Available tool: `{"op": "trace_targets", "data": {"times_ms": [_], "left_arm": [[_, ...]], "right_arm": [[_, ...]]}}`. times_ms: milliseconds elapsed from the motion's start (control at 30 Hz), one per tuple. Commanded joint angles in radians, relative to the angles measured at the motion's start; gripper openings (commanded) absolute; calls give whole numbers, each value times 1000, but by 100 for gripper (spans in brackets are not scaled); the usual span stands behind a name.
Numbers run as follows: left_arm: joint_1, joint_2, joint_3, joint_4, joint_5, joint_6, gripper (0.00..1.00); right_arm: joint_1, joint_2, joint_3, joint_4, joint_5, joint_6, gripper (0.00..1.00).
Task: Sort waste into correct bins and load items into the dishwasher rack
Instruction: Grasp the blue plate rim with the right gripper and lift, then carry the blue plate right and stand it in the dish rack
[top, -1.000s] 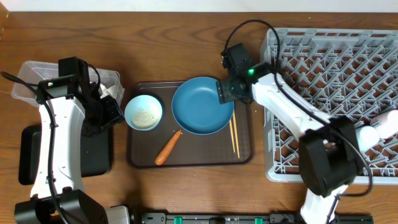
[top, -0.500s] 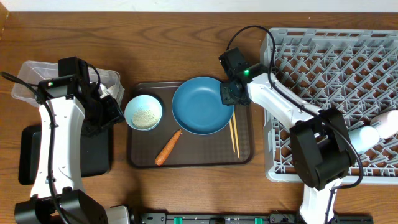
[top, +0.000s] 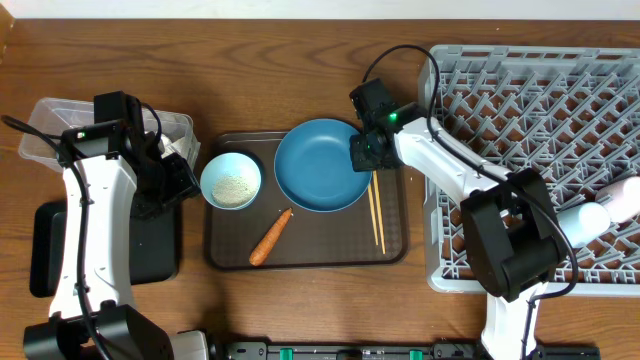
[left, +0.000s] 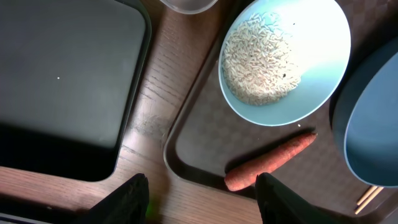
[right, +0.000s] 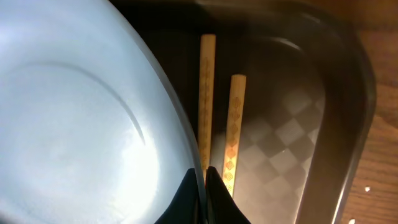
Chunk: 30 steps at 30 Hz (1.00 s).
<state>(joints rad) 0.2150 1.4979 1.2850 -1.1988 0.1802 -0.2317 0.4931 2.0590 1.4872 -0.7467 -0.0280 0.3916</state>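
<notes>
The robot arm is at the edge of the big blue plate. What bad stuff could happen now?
1. The right gripper seems to pinch only the thin rim of the blue plate, so the plate might tilt or slip when lifted.
2. The chopsticks lie right beside that rim and could get knocked or dragged.
3. The bowl of rice sits close on the plate's other side; a bump might spill grains onto the brown tray.
</notes>
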Motion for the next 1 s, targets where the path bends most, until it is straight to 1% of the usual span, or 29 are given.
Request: {"op": "trace_targets", "data": {"times_ms": [0,100,233,433,567,667,733,867,967], "left_arm": [[2,4,-12,-3,-1,-2,58],[2,4,-12,-1,-1,-2,58],[2,4,-12,-1,-1,-2,58],[2,4,-12,-1,-1,-2,58],[2,4,-12,-1,-1,-2,58],[2,4,-12,-1,-1,-2,58],[2,4,-12,-1,-1,-2,58],[2,4,-12,0,-1,-3,58],[2,4,-12,0,0,-7,58]], "right_arm": [[-12,-19,52,-44,56,-2,1],[-33,-72,122,-108,111,-24,1],[-74,-193,195,-153,252,-68,1],[-171,-384,205,-122,470,-192,1],[-274,-478,205,-142,530,-257,1],[-358,-521,205,-162,576,-269,1],[-427,-542,205,-165,641,-270,1],[-531,-542,205,-146,815,-270,1],[-592,-529,203,-97,977,-266,1]]}}
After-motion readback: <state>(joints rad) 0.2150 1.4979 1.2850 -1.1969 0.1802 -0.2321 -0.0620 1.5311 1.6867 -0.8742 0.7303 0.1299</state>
